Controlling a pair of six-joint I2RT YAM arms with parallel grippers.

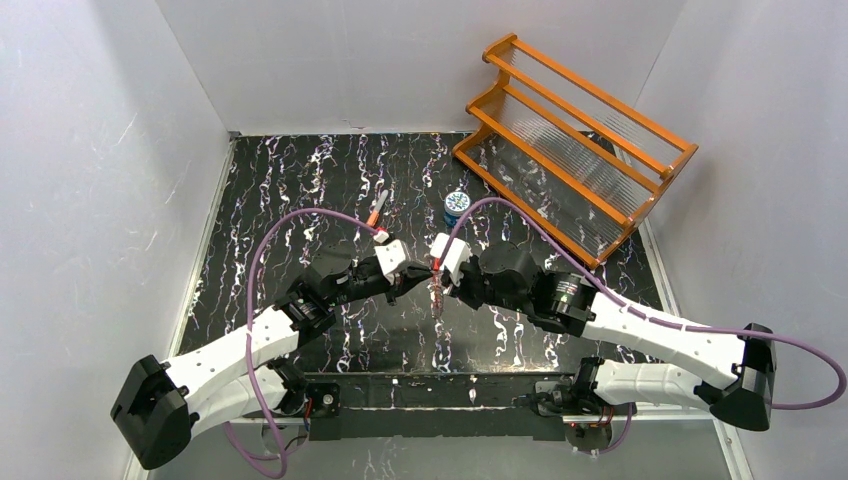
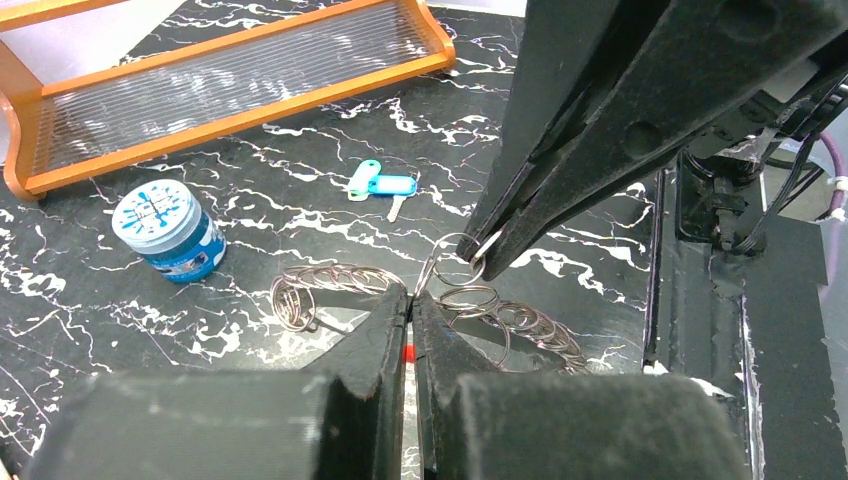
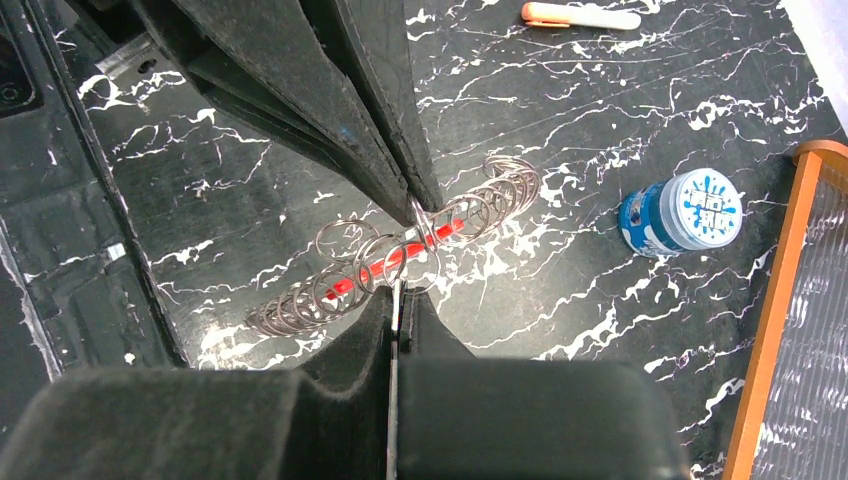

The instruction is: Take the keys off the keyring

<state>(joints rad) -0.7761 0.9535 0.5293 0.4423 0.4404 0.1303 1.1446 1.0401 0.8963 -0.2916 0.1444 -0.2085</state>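
Shiny metal-wire keyring (image 3: 345,283) — glossy marble-look table (image 3: 560,330) — varnished wood rack (image 2: 240,118).

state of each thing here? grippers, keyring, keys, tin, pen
left gripper: shut on the keyring
right gripper: shut on the keyring
keyring: pinched near its middle by both grippers
keys: lying flat, apart from the keyring
blue tin: lid on
pen: lying flat, untouched

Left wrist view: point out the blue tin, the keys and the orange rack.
blue tin (image 2: 156,212), left wrist view, on its lid.
keys (image 2: 392,186), left wrist view, on the blue head.
orange rack (image 2: 250,118), left wrist view, on its front rail.
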